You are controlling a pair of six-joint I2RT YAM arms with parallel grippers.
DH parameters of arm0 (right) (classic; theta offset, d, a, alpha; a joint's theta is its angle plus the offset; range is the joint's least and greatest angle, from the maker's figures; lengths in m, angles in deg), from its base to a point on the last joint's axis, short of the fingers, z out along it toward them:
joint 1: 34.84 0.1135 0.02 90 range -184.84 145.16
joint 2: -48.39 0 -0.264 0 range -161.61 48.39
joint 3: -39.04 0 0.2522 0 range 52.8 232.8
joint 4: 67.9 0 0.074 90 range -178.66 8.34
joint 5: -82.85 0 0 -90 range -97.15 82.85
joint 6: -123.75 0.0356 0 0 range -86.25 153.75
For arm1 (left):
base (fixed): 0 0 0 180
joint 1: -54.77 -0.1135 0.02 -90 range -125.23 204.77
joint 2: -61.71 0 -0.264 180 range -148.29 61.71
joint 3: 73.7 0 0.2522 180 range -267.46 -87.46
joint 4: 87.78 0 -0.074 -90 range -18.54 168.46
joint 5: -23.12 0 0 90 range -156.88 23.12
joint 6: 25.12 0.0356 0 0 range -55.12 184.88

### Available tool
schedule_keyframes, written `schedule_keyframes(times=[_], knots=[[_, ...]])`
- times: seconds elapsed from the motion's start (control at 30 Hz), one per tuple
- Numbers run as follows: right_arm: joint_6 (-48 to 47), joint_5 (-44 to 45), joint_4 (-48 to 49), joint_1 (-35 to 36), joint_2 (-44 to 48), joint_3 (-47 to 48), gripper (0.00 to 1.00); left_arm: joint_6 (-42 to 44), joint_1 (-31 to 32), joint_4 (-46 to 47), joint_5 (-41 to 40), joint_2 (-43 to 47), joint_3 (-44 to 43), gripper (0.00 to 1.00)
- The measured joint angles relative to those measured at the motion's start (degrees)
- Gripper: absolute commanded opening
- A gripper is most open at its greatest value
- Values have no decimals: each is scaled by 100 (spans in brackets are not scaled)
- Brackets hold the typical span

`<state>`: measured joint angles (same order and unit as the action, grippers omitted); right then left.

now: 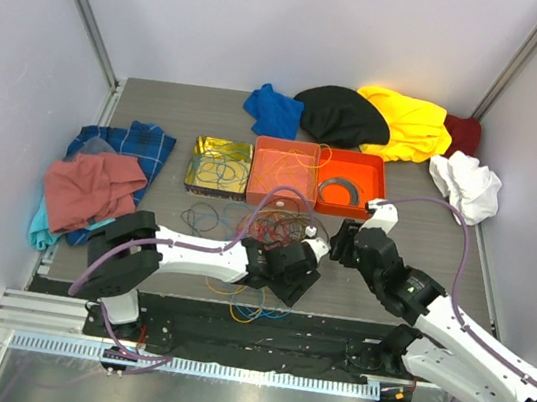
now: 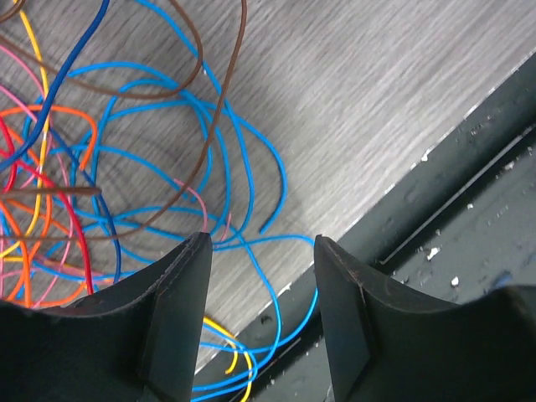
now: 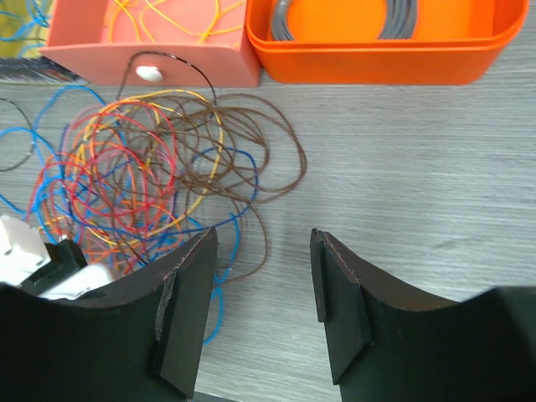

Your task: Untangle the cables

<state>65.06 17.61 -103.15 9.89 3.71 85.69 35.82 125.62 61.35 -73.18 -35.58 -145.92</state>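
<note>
The cables [image 1: 269, 229] lie in a messy tangle of orange, red, yellow, blue and brown loops on the grey table, in front of the orange trays. Some blue and yellow loops [image 1: 248, 304] hang over the front edge. My left gripper [image 1: 293, 275] is open at the tangle's near right side. In the left wrist view it [image 2: 260, 243] stands open over blue loops [image 2: 251, 167] at the table edge and grips nothing. My right gripper [image 1: 343, 241] is open just right of the tangle. In the right wrist view it [image 3: 264, 239] is empty, with the cables [image 3: 151, 176] to its left.
An orange tray [image 3: 377, 63] holds a grey coiled ring [image 3: 394, 21]; a salmon tray [image 3: 151, 63] and a gold box [image 1: 219, 166] hold more wires. Clothes lie at the left [image 1: 88, 189] and along the back [image 1: 340, 116], with a white cloth [image 1: 465, 185] at the right.
</note>
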Motion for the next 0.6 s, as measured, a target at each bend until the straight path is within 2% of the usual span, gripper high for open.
schedule_keyframes(times=[0.2,0.3,0.33,0.5,0.53,0.6], knots=[[-39,76,-188,0,68,-2,57,66,-2,74,-76,-234,-90,57],[-61,101,-256,0,83,-2,57,103,-4,105,-131,-358,-133,55],[-74,114,-271,0,83,-2,57,103,-4,107,-149,-404,-162,49],[-90,153,-304,0,83,-4,57,118,-11,105,-260,-490,-236,38],[-94,155,-304,0,83,-4,57,127,-9,105,-273,-490,-236,32],[-96,155,-299,0,83,-4,57,149,-9,103,-313,-487,-236,27]])
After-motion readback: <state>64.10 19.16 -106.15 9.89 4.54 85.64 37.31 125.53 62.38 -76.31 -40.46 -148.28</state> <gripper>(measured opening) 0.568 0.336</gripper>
